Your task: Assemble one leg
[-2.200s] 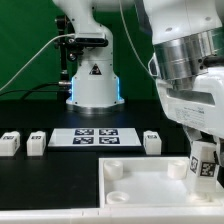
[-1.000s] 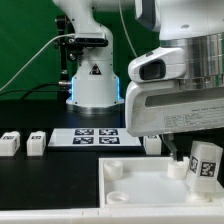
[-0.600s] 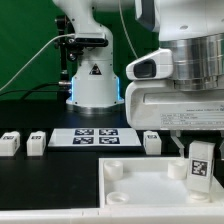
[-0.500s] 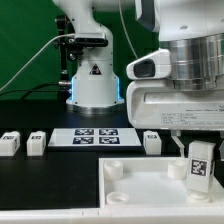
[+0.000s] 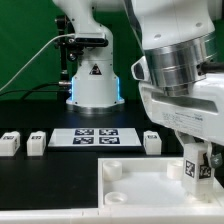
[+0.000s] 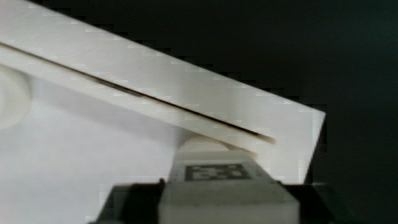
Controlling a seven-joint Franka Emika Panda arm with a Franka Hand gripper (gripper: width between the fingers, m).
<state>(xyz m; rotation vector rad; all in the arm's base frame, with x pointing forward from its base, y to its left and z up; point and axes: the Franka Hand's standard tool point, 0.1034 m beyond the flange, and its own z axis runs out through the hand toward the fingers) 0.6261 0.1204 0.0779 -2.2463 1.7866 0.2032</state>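
Observation:
A leg [image 5: 190, 168], a small white block with a black-and-white tag, stands on the near right corner of the large white slab [image 5: 135, 190] in the exterior view. My gripper [image 5: 196, 166] is shut on this leg from above, and the wrist is turned at an angle. In the wrist view the leg [image 6: 217, 175] sits between the two dark fingers [image 6: 134, 203], its tag facing the camera, with the slab [image 6: 107, 130] and its edge beyond. The leg's lower end and the socket under it are hidden.
Three more legs lie on the black table: two at the exterior view's left [image 5: 10, 143] [image 5: 36, 142] and one by the slab's far edge [image 5: 152, 141]. The marker board [image 5: 93, 137] lies between them. The white robot base [image 5: 93, 85] stands behind.
The jaws have closed on the leg. The wrist has since turned, and the leg has shifted slightly toward the exterior view's left and a little lower.

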